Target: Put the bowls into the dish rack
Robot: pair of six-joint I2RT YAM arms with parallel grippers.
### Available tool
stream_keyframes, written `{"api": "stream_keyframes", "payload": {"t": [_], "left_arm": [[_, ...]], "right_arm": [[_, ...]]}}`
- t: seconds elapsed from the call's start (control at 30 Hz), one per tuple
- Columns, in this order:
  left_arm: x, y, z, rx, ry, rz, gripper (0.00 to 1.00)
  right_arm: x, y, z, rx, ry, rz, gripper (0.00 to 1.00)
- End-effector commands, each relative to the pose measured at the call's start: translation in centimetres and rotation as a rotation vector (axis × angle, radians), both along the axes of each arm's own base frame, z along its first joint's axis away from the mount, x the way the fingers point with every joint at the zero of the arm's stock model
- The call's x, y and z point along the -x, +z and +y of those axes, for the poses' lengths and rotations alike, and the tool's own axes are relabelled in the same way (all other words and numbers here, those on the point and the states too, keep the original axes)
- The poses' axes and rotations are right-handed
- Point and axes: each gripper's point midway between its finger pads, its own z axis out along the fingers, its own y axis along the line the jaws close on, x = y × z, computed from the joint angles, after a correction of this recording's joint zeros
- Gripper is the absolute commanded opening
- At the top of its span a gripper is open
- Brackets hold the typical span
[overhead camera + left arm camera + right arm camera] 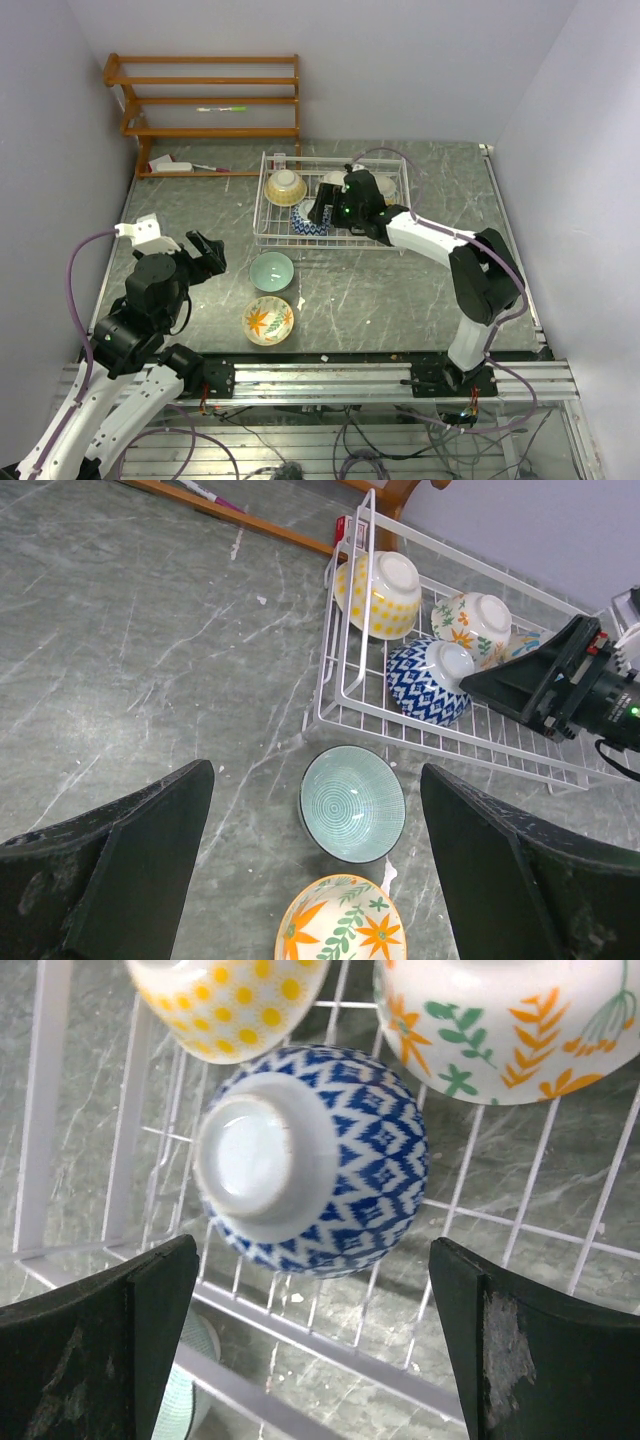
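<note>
Right tool [312, 1260] is held agape above an overturned blue bowl [330, 1150] in the dish rack [40, 1110], left tool [315, 780] likewise off to the left of a teal bowl [352, 802].

Lab cell: bare walls [380, 60], aluminium rail [320, 379], loose cables [362, 458].

Pale walls [350, 60] — wooden shelf [200, 80] behind grey marbled table [400, 300].
</note>
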Motion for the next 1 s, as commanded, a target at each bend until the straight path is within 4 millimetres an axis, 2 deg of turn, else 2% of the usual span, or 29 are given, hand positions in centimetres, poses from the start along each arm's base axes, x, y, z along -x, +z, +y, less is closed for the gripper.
{"api": "stream_keyframes", "payload": {"t": [0.0, 0.5, 0.7, 0.97], "left_arm": [[-0.3, 0.3, -0.1, 0.014, 0.007, -0.015, 0.95], [-0.3, 0.3, 0.1, 0.007, 0.014, -0.012, 0.95], [-0.2, 0.4, 0.1, 0.006, 0.013, -0.013, 0.95], [-0.1, 0.4, 0.3, 0.006, 0.018, -0.014, 0.95]], "right_arm": [[-0.3, 3.5, -0.1, 0.094, 0.010, -0.122, 1.00], [-2.4, 2.8, 2.8, 0.126, 0.103, -0.166, 0.99], [-2.2, 3.2, 4.2, 0.080, 0.153, -0.221, 0.99], [-1.8, 2.1, 6.3, 0.051, 0.214, -0.228, 0.98]]}}
